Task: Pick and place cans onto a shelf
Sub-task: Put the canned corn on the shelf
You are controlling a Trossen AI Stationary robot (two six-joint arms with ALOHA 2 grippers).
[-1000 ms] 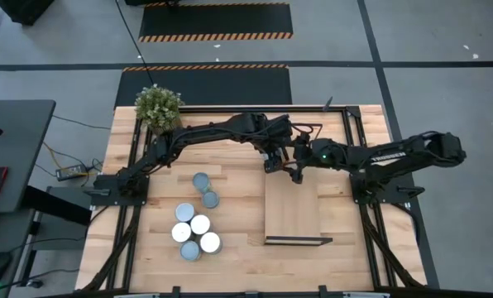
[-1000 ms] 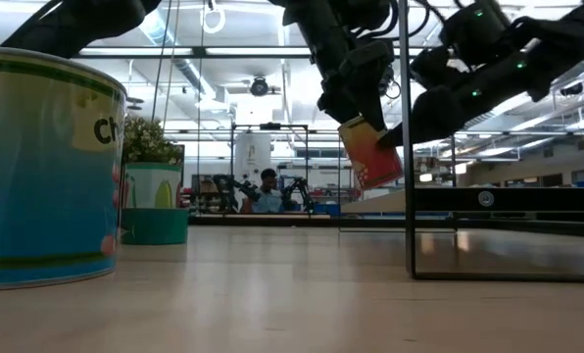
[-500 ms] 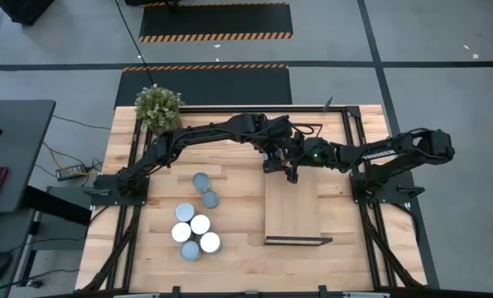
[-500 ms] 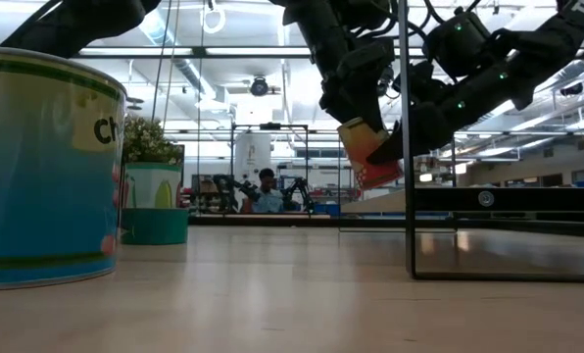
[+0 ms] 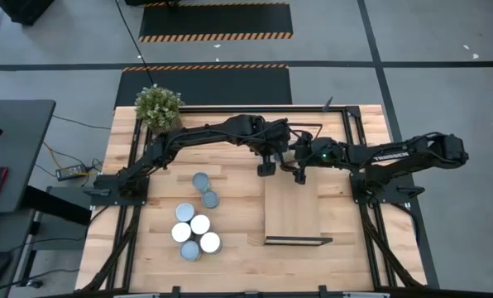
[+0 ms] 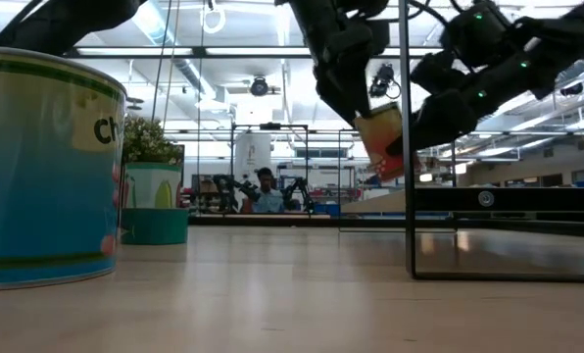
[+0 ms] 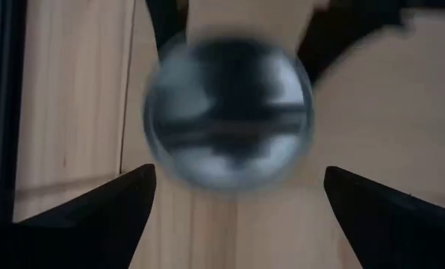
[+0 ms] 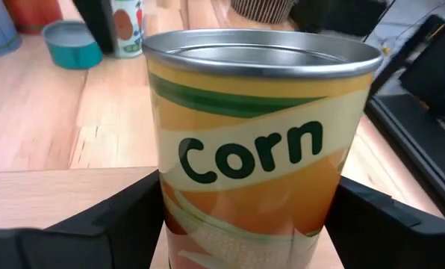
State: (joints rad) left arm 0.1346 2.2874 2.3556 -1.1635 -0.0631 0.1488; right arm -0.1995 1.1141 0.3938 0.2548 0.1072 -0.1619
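I have the planked table (image 5: 238, 248) under both arms, with the shelf (image 5: 293, 211) lying right of centre, its black end frame at the near edge. The potted plant (image 5: 158, 107) sits at the far left corner. On the left half, seven cans (image 5: 199, 224) stand together near the front: two a little farther back, five bunched nearer me. In the low view one of them, a blue-and-green can (image 6: 42, 172), fills the left side.

Both arms meet over the shelf's far end. My right gripper (image 5: 299, 161) is clamped on the corn can (image 8: 256, 142), its fingers (image 8: 110, 224) pressed to both sides of the label; the low view shows that can (image 6: 385, 137) tilted and held in the air above the shelf. My left gripper (image 5: 265, 162) hangs just left of it with its jaws spread wide and gripping nothing; from its wrist I see the can's round metal end (image 7: 228, 119) between and beyond the open fingers (image 7: 95, 217).
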